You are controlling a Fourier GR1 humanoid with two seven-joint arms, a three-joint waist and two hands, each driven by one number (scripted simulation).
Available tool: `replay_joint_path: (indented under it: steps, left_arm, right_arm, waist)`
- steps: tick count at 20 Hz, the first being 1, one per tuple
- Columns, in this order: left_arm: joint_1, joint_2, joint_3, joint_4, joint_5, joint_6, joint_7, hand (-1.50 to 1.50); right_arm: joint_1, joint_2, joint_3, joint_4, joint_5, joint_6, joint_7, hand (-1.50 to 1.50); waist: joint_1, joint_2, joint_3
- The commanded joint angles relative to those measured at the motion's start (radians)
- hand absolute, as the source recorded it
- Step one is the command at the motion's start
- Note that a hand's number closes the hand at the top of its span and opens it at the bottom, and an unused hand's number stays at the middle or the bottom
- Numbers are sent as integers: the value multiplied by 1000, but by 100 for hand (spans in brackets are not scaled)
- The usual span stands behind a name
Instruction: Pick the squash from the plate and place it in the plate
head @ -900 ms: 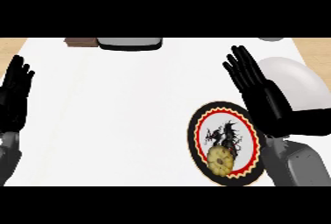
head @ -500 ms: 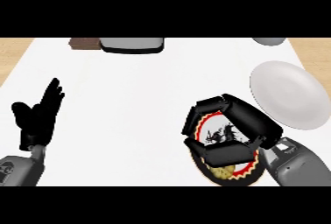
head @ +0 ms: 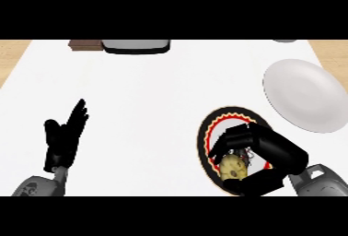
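The yellowish speckled squash lies on the patterned plate, which has a black rim with red and yellow edging, at the lower right of the head view. My right hand hovers over that plate with its fingers curled down around the squash; the thumb side shows below it. Much of the plate and part of the squash are hidden by the hand. A plain white plate lies further back at the right edge. My left hand rests open at the lower left, fingers pointing up.
A dark grey tray or appliance and a brown block sit at the counter's far edge. A small grey object shows at the top right. Wooden floor borders the white counter on both sides.
My right hand has lowered onto the patterned plate and its fingers have curled closer round the squash. The left hand now sits lower and nearer the middle.
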Motion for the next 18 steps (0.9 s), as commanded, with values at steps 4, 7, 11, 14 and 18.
replay_joint_path:
  steps: [4,7,11,14,18]
  left_arm:
    - [32,-41,-45,-58,-44,45,29,0]
    - [23,-49,-49,-66,-45,51,60,0]
    - [56,-20,-36,-96,-52,42,64,0]
    - [94,-35,-50,-136,-71,59,57,0]
    - [56,-32,-49,-132,-85,57,99,0]
  right_arm:
    - [1,-148,94,119,244,89,-316,-150]
    - [-61,-162,130,113,412,10,-288,-150]
    - [-96,-181,146,21,551,-29,-179,-150]
    - [-128,-160,213,-31,638,42,-72,-150]
    - [-191,-162,258,-66,690,224,67,-150]
  waist:
    - [12,-2,-1]
    - [15,-3,-1]
    - [9,-6,-2]
    - [11,-6,-3]
    - [9,-6,-3]
